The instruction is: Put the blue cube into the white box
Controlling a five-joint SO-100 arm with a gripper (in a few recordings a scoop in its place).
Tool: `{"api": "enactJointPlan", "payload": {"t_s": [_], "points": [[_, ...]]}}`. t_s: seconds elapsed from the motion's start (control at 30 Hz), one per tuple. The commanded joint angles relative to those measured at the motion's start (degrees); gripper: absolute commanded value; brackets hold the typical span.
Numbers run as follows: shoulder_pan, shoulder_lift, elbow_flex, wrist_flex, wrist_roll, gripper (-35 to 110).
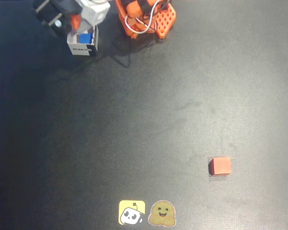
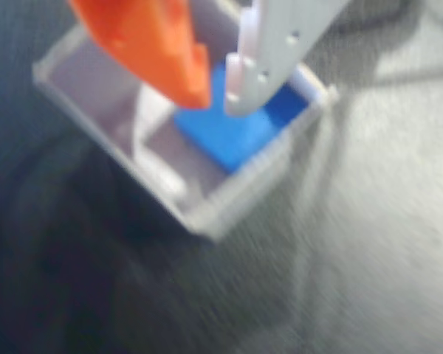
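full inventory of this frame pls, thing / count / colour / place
blue cube: 1, blue, inside the white box, below the fingertips
white box: 1, white with dark label, top left of overhead view
red cube: 1, red-orange, lower right of the mat
stickers: 2, yellow and tan, bottom edge, side by side
mat: 1, black, under everything
arm base: 1, orange, top centre
gripper: 1, orange and white fingers, above the box, closed

In the wrist view everything was motion-blurred, and the gripper (image 2: 215, 99) covered part of the blue cube (image 2: 229, 136). In the overhead view the label on the white box (image 1: 82, 49) was too small to read.
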Motion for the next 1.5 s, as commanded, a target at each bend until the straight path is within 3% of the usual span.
{"api": "enactJointPlan", "payload": {"t_s": [0.0,0.37,0.7,1.07,1.47], "points": [[-5.89,1.67,-0.97,-1.41,2.02,0],[-36.3,23.82,7.12,-0.18,16.26,0],[-55.11,22.76,10.9,-3.25,20.21,0],[-58.36,22.76,18.63,1.05,23.91,0],[-58.36,22.85,25.4,-1.93,21.71,0]]}}
